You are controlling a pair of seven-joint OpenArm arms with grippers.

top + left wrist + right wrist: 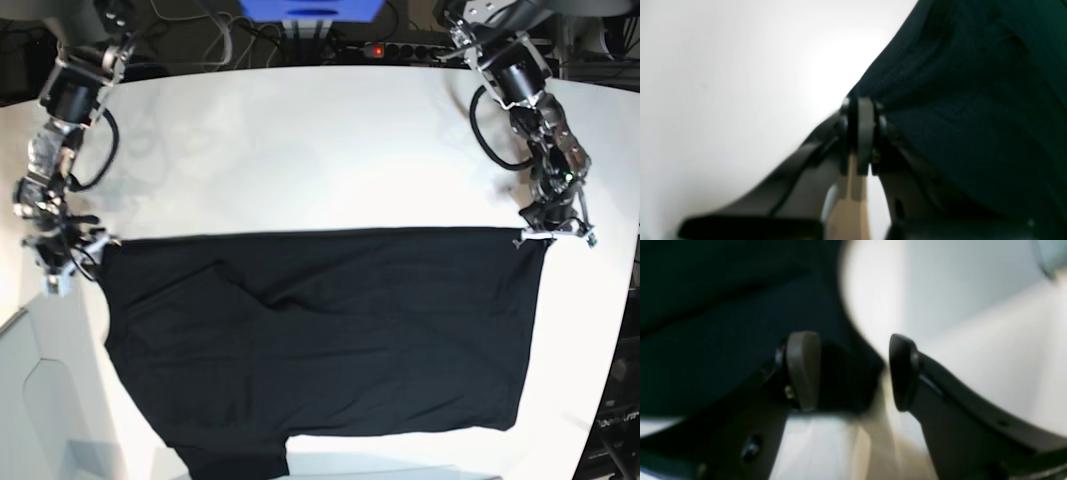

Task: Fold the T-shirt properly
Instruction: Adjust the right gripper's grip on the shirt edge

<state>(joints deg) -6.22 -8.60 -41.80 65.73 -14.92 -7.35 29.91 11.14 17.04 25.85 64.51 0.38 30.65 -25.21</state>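
Base view, left to right. The right hand, at the left edge of the white bench, stands with its jaws apart, one corner of the T-shirt lying loose between them; its wrist view shows open jaws and black cloth unpinched. The T-shirt lies flat, long axis running across the bench from one hand to the other, its upper edge taut and straight, a sleeve hanging off the near edge. The left hand, at the right, is clamped on the opposite upper corner. Each hand is at its own corner; nothing else lies on the bench to obstruct a fold toward the near edge.
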